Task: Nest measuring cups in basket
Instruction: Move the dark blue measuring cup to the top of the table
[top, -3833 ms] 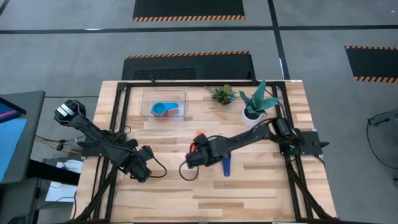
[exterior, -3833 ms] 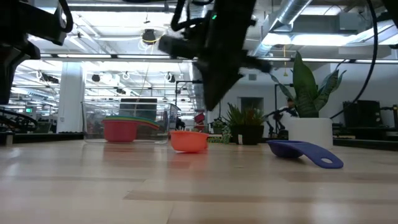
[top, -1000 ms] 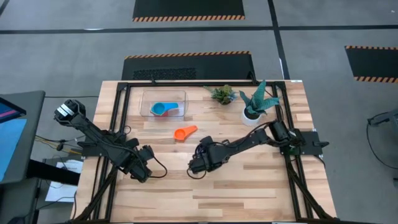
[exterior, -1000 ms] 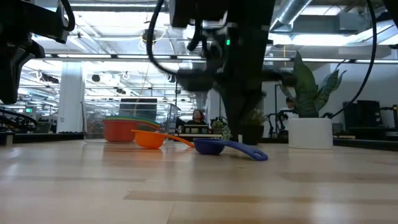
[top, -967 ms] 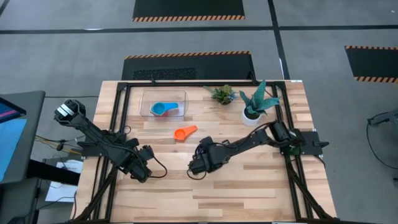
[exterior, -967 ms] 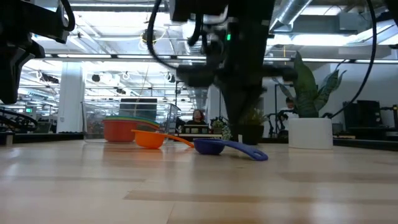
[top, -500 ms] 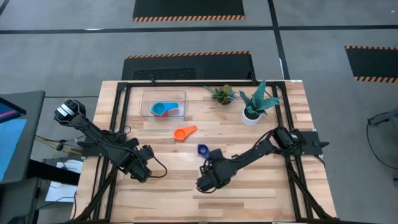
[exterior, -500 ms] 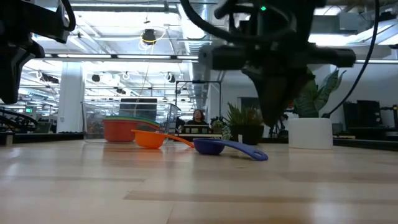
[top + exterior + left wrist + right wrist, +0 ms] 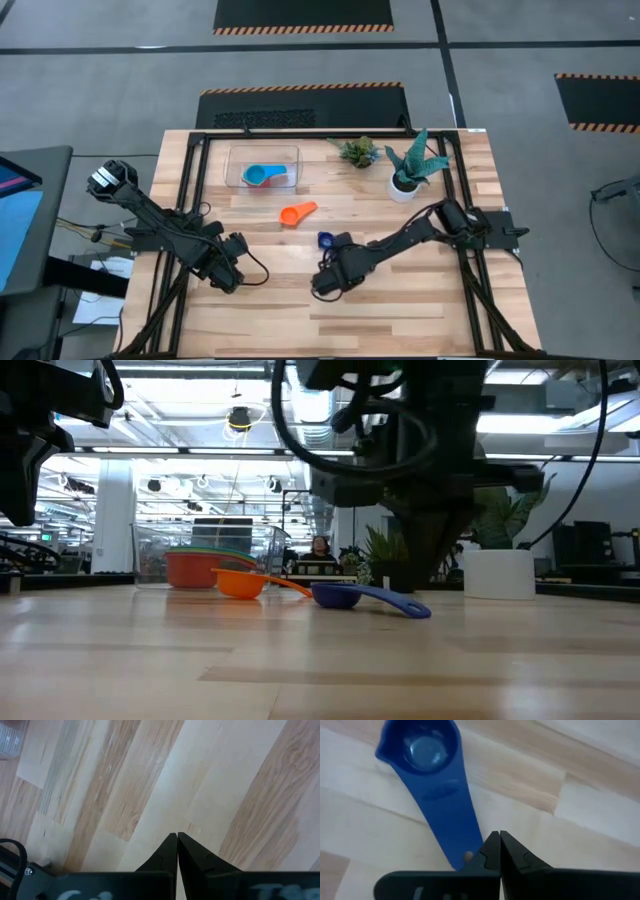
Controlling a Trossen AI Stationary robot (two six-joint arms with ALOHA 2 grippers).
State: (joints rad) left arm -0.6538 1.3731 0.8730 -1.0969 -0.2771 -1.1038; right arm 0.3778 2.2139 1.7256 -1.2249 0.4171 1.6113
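dark blue cup [image 9: 434, 780] on wood, right gripper [image 9: 496, 851] jaws closed, empty

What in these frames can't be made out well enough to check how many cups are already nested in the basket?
- Cups in the basket: the high view shows only a light blue cup on top; those beneath are mostly covered by it, with a bit of red showing. The low view shows red with coloured edges above, too small to count.
- Dark blue cup: in the high view the right gripper and its arm cover its handle; in the right wrist view the handle end runs under the shut fingers.
- Orange cup: its handle tip is hidden behind the dark blue cup in the low view.
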